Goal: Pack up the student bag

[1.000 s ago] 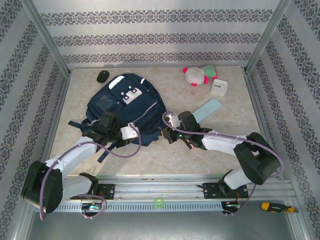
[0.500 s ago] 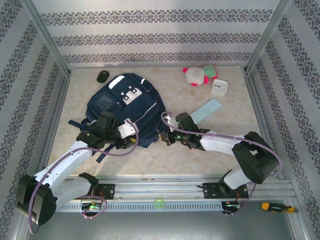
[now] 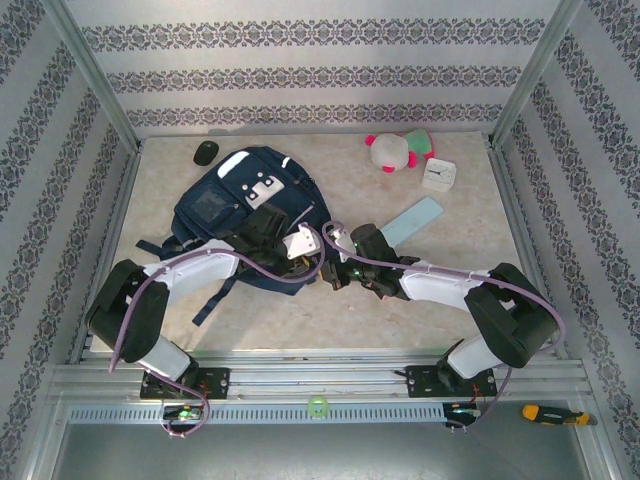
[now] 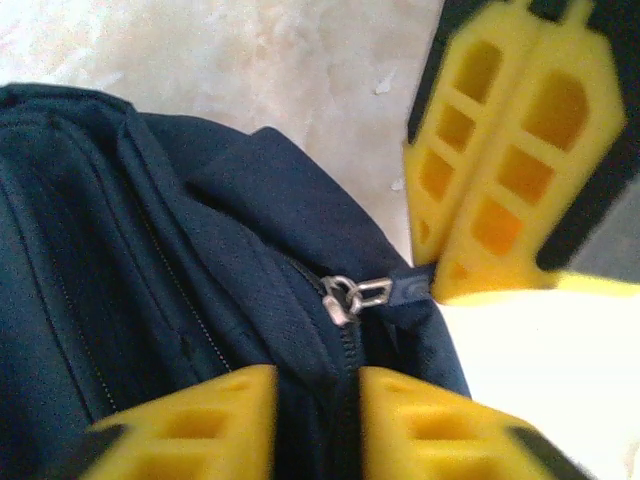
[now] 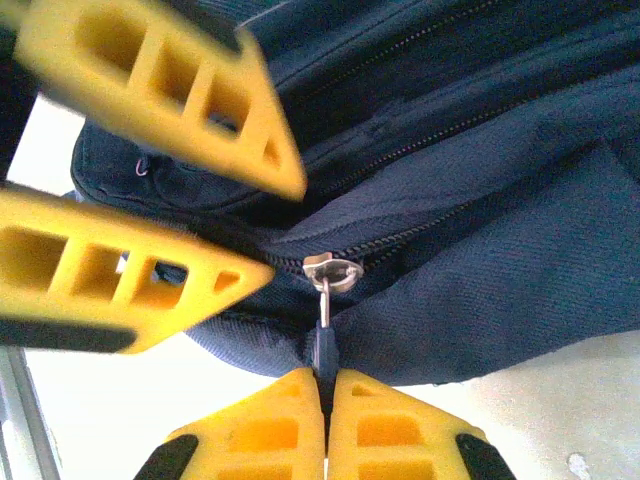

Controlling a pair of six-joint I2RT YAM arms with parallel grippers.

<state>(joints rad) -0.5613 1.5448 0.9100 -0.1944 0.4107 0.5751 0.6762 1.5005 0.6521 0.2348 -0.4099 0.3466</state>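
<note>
Right pincer (image 5: 325,385) is clamping tight on the zipper pull (image 5: 321,348). Left pincer (image 4: 318,400) is straddling the fabric beside it, narrowly parted, grip unclear. The student bag (image 3: 228,212) is lying on the table (image 3: 430,310), its near edge meeting both pincers.

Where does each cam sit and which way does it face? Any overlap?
Top external: above and behind the bases, looking down on the table and the student bag; left arm and right arm in full.
Left wrist: just over the bag, looking down at the zip seam; left gripper fingers sit either side of it.
Right wrist: at the bag's edge, facing the zip; right gripper shut on the zipper pull.
Shared: both wrist views show that pull and the other arm's yellow fingers.
</note>
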